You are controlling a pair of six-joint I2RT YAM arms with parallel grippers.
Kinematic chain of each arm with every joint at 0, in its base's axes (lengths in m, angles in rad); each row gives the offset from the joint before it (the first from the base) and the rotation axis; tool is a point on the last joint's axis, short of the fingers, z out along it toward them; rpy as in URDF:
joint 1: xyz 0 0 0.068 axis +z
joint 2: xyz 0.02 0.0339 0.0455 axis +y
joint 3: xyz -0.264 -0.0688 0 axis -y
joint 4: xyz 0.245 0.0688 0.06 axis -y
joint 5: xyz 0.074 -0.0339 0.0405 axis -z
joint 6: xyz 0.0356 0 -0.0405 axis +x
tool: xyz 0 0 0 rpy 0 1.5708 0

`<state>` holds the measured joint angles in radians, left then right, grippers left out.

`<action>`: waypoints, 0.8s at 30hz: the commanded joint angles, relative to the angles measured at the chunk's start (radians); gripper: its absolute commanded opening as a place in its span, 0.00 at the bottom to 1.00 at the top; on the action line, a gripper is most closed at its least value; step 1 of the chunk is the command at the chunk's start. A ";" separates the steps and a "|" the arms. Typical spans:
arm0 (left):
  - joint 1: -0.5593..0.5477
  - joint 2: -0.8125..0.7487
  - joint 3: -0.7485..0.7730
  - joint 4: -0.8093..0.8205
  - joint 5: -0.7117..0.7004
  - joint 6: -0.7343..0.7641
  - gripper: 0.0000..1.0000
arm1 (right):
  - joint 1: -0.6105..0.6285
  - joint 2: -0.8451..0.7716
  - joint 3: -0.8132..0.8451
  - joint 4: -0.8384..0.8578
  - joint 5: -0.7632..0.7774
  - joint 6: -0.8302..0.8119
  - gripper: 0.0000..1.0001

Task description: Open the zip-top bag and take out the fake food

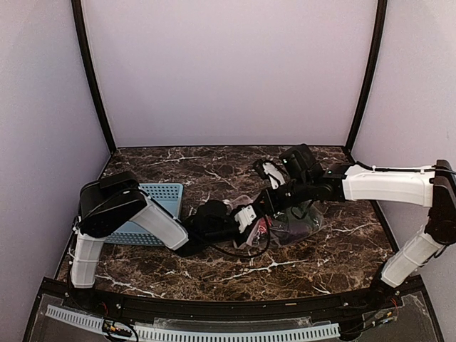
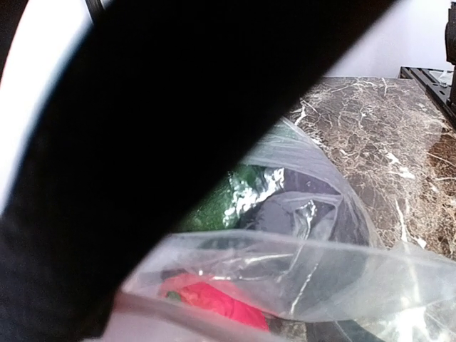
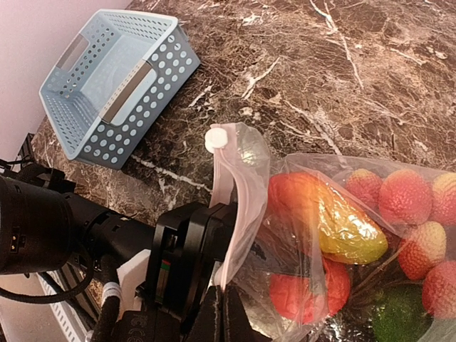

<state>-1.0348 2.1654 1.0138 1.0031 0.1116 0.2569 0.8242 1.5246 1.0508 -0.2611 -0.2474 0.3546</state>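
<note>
**Bag mouth being worked open, food not yet out**

A light-blue perforated plastic basket (image 1: 162, 194) is seen near the left edge of the dark marbled table (image 1: 335, 249), apart from the rest.

Just to its right, the left gripper (image 1: 251, 221) is brought up against the near-left end of the clear, crinkly zip-top bag (image 1: 299, 226). Its jaws appear to stand apart: only one dark finger crosses the left wrist view, and nothing is seen clamped in it.

The bag lies about the middle of the table. Its pale pinkish zip strip (image 3: 229, 206) is lifted, with a small white slider (image 3: 214, 138) at its upper end. The fake food (image 3: 342, 228) is all held inside the film: red balls, orange-red pieces, a green vegetable and a dark purple shape.

The right gripper (image 3: 222, 306), reaching in from the right edge, is closed together. The lower end of the strip runs into its fingertips, so the bag edge seems to be pinched there.

The opening step is judged to be in hand, and how far the mouth is parted cannot be told. Next, the free lip would need to be taken by the left gripper and drawn away from the pinched side. Only then could a piece be reached.
</note>
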 commanded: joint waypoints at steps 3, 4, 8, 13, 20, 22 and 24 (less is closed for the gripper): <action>0.011 0.039 0.039 -0.148 -0.047 -0.033 0.64 | 0.023 -0.035 -0.018 0.113 -0.077 0.034 0.00; 0.011 0.037 0.029 -0.144 -0.050 -0.034 0.63 | 0.019 -0.038 -0.022 0.115 -0.076 0.034 0.00; 0.012 0.002 -0.004 -0.166 -0.087 -0.040 0.65 | 0.012 -0.046 -0.034 0.119 -0.078 0.035 0.00; 0.012 0.000 -0.013 -0.192 -0.136 -0.052 0.77 | 0.006 -0.047 -0.047 0.132 -0.087 0.040 0.00; 0.014 0.033 0.032 -0.241 -0.165 -0.067 0.82 | 0.003 -0.038 -0.048 0.138 -0.089 0.039 0.00; 0.016 0.035 0.034 -0.235 -0.160 -0.067 0.78 | 0.001 -0.040 -0.051 0.138 -0.087 0.040 0.00; 0.016 0.026 0.029 -0.219 -0.158 -0.064 0.72 | -0.001 -0.041 -0.055 0.138 -0.086 0.040 0.00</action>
<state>-1.0294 2.1693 1.0306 0.9089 0.0025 0.2035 0.8028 1.5093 0.9943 -0.2173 -0.2413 0.3786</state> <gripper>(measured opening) 0.768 0.005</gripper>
